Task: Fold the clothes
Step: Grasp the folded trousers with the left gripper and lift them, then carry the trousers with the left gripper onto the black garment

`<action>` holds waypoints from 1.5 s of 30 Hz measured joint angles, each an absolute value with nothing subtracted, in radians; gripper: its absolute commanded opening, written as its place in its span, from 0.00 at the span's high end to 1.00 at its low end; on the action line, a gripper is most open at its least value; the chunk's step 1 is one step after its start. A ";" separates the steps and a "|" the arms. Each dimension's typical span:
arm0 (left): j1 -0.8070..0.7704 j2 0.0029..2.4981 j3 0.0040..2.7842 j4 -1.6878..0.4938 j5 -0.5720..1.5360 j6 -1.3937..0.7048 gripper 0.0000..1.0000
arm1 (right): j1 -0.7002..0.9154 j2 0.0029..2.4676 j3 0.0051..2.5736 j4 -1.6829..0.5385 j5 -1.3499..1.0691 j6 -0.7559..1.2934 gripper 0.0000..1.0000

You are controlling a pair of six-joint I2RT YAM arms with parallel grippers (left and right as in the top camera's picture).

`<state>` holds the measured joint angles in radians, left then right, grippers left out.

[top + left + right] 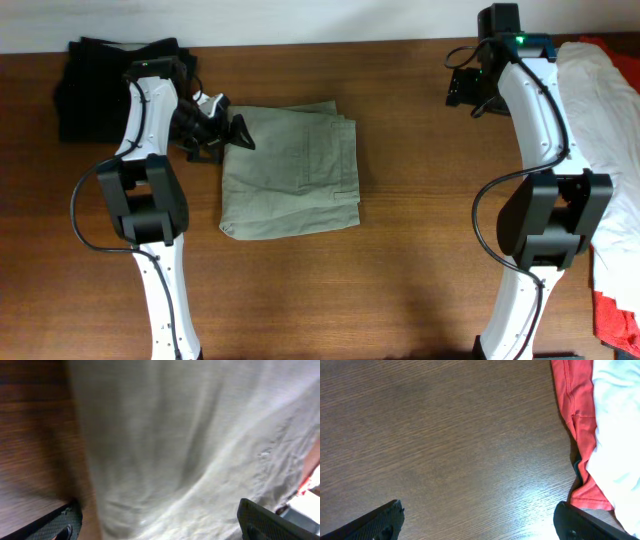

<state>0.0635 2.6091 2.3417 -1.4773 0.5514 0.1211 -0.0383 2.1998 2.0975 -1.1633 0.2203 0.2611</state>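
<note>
plain pale khaki trousers [290, 170], black garment [90, 70], white garment [610, 110], red garment [577, 415], dark brown wood-grain table [400, 250]

Khaki trousers [290, 170] folded into flat rectangle, table centre-left.

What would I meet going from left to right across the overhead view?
black garment → left gripper → khaki trousers → right gripper → white garment

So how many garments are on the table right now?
4: khaki trousers folded mid-table, black garment top left, white garment right edge, red garment partly under it. Others may hide beneath.
</note>
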 measured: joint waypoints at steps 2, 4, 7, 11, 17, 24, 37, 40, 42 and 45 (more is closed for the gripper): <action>0.058 2.610 2.337 -1.477 0.571 0.132 0.08 | -0.039 2.200 2.098 -1.163 0.220 0.262 0.02; 0.046 2.610 2.331 -1.475 0.581 0.142 0.31 | -0.038 2.200 2.098 -1.163 0.220 0.262 0.01; 0.020 2.622 2.324 -1.471 0.584 0.153 0.71 | -0.039 2.200 2.098 -1.163 0.220 0.262 0.01; -0.015 2.642 2.317 -1.460 0.553 0.161 0.99 | -0.038 2.200 2.098 -1.164 0.220 0.262 0.01; -0.021 2.643 2.325 -1.443 0.538 0.163 0.99 | -0.039 2.200 2.098 -1.163 0.220 0.262 0.01; 0.043 2.669 2.537 -1.393 0.411 0.119 0.99 | -0.038 2.200 2.098 -1.163 0.220 0.262 0.01; 0.109 2.671 2.733 -1.229 0.078 0.109 0.99 | -0.038 2.200 2.098 -1.163 0.221 0.261 0.01; 0.108 2.677 2.764 -1.231 0.041 0.109 0.99 | -0.039 2.200 2.098 -1.163 0.220 0.262 0.01; 0.108 2.677 2.797 -1.238 0.025 0.109 0.99 | -0.038 2.200 2.098 -1.163 0.220 0.261 0.01; 0.108 2.677 2.887 -1.248 -0.024 0.110 0.99 | -0.038 2.200 2.098 -1.163 0.220 0.262 0.01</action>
